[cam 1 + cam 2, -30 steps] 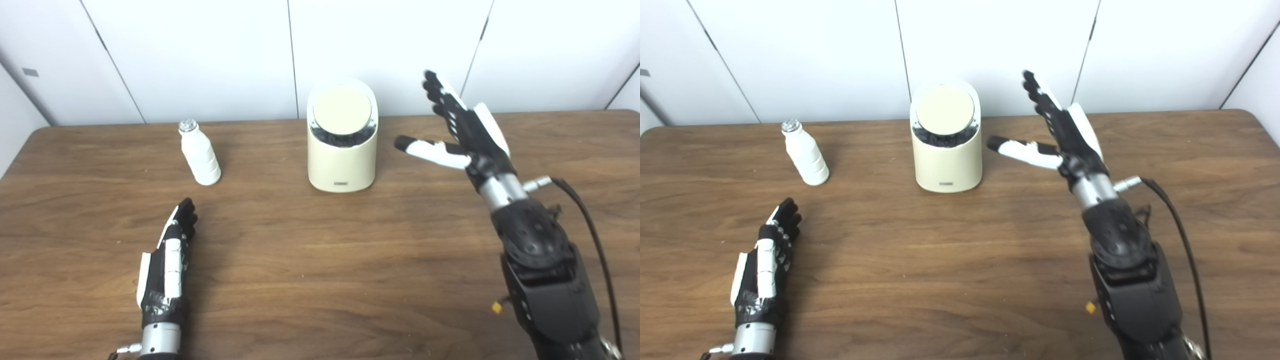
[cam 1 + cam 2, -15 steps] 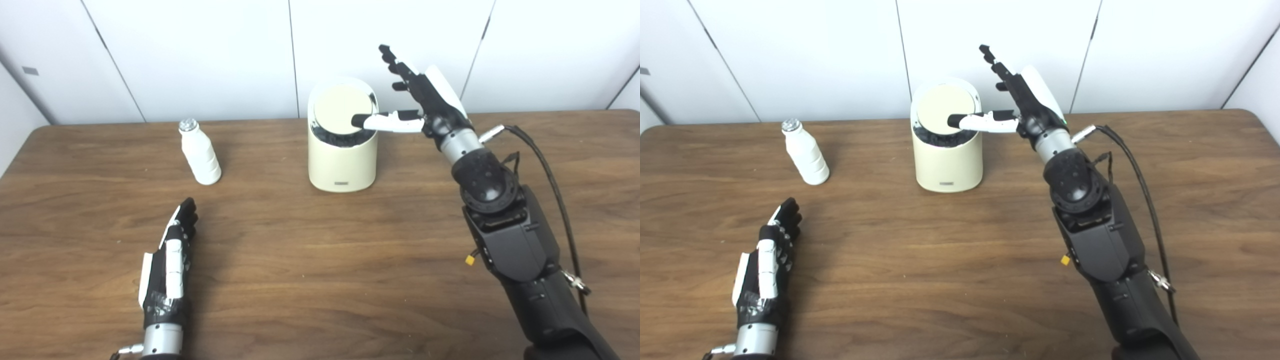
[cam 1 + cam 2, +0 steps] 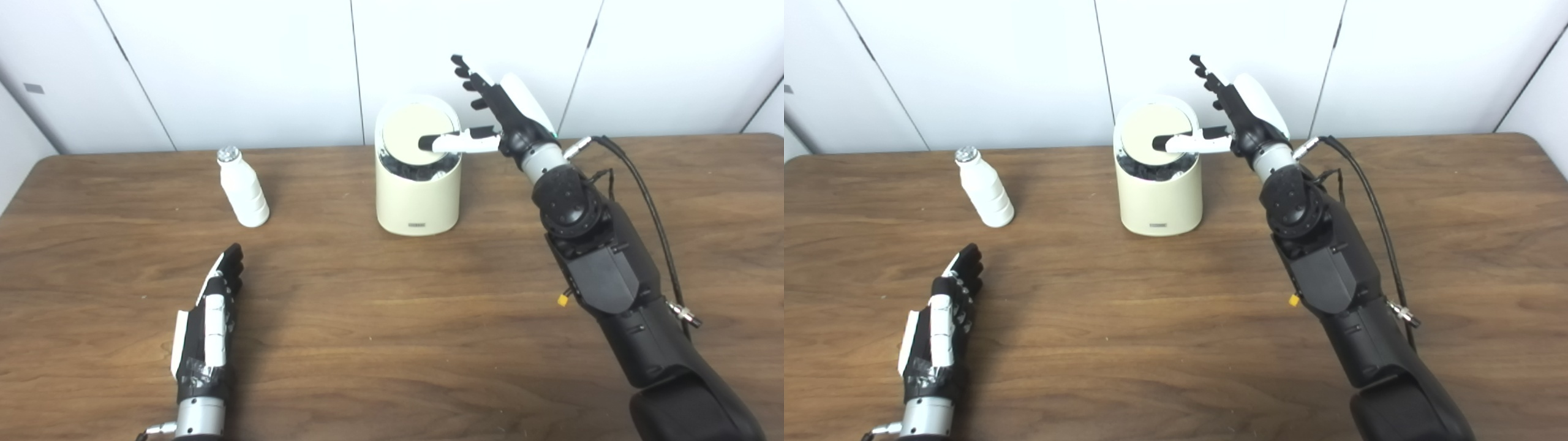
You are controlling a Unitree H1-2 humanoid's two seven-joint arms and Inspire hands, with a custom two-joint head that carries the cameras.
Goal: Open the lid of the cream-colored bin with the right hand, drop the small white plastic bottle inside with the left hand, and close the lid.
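1. The right hand (image 3: 502, 116) has been brought in from the right of the table over the past second and is now raised beside the top of the cream-colored bin (image 3: 418, 190). Its fingers are spread and pointing up, and nothing is held.
2. The thumb (image 3: 450, 143) has been carried further across the round swing lid (image 3: 411, 124) than half a second ago; its dark tip now lies over the lid's near right part. Whether it is pressing there cannot be told.
3. The lid is seen tilted toward the cameras, with a dark gap showing under its near edge. This looks much the same as before, so the bin is judged not yet opened.
4. The small white plastic bottle (image 3: 242, 190) has not been moved. It stands on the wooden table (image 3: 392, 318), well to the left of the bin, leaning slightly.
5. The left hand (image 3: 208, 318) has been kept turned on its side over the table, near the bottle but short of it, fingers extended and empty.
6. The opening step is judged to be just starting; a push by the thumb would be needed to tip the lid before the bottle is fetched.
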